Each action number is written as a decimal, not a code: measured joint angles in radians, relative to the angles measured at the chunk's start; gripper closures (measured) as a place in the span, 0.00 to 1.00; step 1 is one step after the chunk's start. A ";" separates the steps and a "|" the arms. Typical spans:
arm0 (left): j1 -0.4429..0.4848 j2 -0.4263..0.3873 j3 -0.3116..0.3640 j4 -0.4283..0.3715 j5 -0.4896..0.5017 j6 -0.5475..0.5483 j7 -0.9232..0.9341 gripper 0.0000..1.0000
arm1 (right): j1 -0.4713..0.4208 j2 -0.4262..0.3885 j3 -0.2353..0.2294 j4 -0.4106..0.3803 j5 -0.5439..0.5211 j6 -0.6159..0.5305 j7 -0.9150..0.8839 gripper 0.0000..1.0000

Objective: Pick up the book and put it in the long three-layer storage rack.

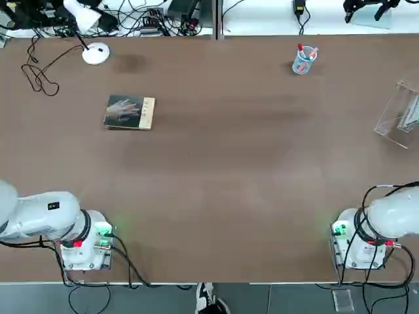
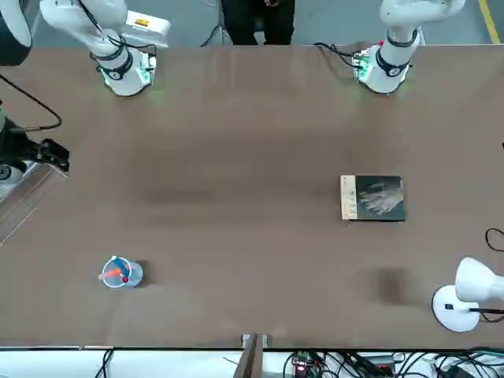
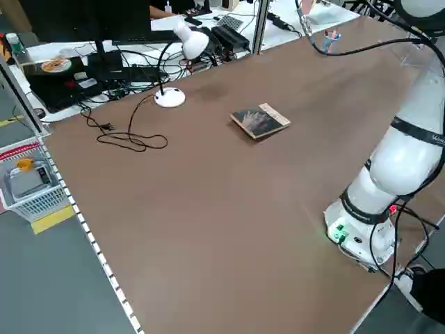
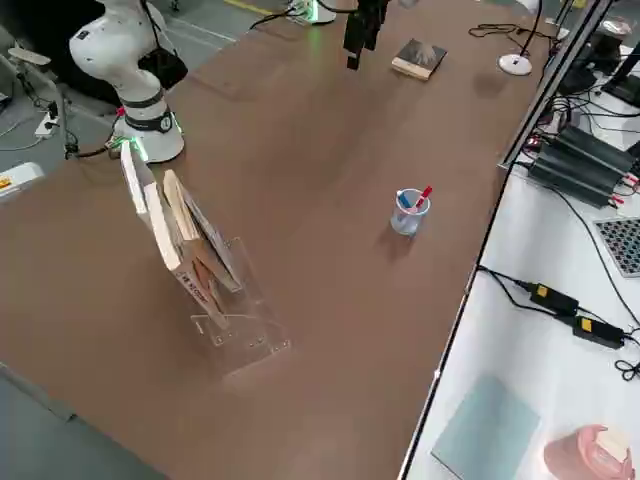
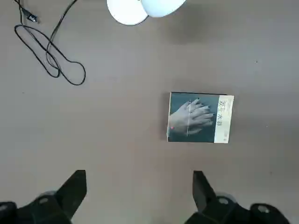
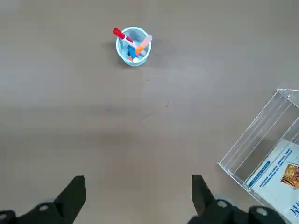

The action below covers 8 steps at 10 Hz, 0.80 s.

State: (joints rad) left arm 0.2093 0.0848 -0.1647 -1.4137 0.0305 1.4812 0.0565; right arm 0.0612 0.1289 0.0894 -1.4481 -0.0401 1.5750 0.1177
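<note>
Both end effectors (image 5: 140, 198) open, apart.

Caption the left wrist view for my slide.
Open left gripper above the table, facing a closed book and a coiled black cable.

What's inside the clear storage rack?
Books stand inside the clear storage rack, leaning: the right side view shows pale page edges and tan covers. Most covers are hidden where the books press together, so I can't tell the exact number or most titles.
</note>
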 joint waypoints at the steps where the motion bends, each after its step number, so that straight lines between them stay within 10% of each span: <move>1: 0.000 0.000 0.000 0.000 0.000 0.000 0.000 0.00 | 0.000 0.000 0.000 0.000 0.000 0.000 0.000 0.00; 8: -0.005 0.014 -0.007 -0.001 -0.058 0.000 0.002 0.00 | 0.000 0.000 0.000 0.000 0.000 0.000 0.000 0.00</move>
State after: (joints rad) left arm 0.2047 0.0987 -0.1715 -1.4142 -0.0279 1.4813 0.0583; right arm 0.0612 0.1289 0.0894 -1.4481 -0.0401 1.5751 0.1177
